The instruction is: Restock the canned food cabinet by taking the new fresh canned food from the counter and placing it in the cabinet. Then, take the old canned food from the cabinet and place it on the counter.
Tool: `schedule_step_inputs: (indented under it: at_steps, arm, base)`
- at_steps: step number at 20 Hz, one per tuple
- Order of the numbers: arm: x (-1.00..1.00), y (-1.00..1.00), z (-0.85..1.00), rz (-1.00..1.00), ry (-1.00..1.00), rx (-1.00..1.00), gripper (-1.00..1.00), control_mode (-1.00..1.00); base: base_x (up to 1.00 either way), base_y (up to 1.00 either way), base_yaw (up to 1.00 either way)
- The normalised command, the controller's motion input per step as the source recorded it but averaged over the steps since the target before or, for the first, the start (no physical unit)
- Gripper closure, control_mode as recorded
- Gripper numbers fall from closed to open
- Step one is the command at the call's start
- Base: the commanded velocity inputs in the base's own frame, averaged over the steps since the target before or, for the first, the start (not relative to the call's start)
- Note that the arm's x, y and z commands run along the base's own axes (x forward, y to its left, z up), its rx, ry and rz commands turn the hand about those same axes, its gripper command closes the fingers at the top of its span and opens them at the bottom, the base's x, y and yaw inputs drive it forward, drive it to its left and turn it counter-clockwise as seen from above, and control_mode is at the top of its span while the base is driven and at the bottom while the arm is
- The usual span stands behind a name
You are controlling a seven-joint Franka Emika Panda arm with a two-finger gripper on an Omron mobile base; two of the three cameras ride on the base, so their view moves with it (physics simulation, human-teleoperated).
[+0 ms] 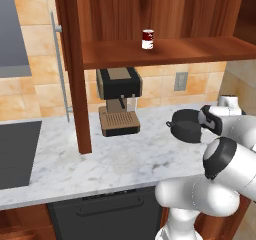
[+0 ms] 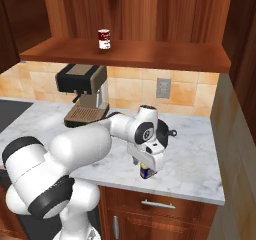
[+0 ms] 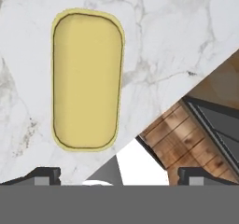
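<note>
**Gripper low over the blue can at the counter's front edge**

Gripper (image 2: 146,170) points straight down near the front edge of the counter (image 2: 195,159), well to the right of the coffee machine (image 2: 82,91). In the hand view the two fingertips (image 3: 44,175) sit wide apart at the bottom corners, so the jaws stand spread. The yellowish top of the new fresh canned food (image 3: 87,78) lies ahead of them, between their lines. Nothing is pinched.

From the right base camera a bit of blue can shows just under the hand, standing on the marble. Whether the fingers already flank its sides or stop short above it I cannot tell; the hand covers most of it.

The old canned food (image 2: 104,38), red over white, stands upright on the plank shelf of the cabinet (image 1: 165,51), above and a little right of the coffee machine. The cabinet door hangs open at the machine's left, its bar handle (image 1: 59,66) facing out.

Step in hand, as I judge it: the first pick, the approach to the blue can. Nothing restocked yet. The next move calls for getting the fingers down around the can's body, centred, then closing and lifting straight. The can is close to the counter's lip, so a sideways nudge could tip it off.
</note>
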Motion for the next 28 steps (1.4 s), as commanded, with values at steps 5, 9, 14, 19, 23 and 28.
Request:
schedule_step_inputs:
  at_steps: [5, 9, 14, 19, 23, 28]
  arm:
    - [0.08, 0.0, -0.27, 0.0, 0.0, -0.01, -1.0, -1.0]
    - [0.16, 0.0, -0.18, 0.0, -0.03, -0.03, -1.0, -1.0]
    - [0.17, -0.01, -0.12, 0.0, -0.07, -0.06, -1.0, -1.0]
    - [0.08, -0.11, -0.09, 0.0, -0.06, -0.06, -1.0, -1.0]
    - [0.05, -0.18, -0.14, 0.0, -0.08, -0.06, -1.0, -1.0]
    - [0.01, -0.1, -0.04, 0.0, -0.02, -0.01, 1.0, -1.0]
  base:
    - [0.0, 0.0, 0.0]
    - [0.0, 0.0, 0.0]
    - [0.0, 0.0, 0.0]
    - [0.0, 0.0, 0.0]
    - [0.0, 0.0, 0.0]
    - [0.0, 0.0, 0.0]
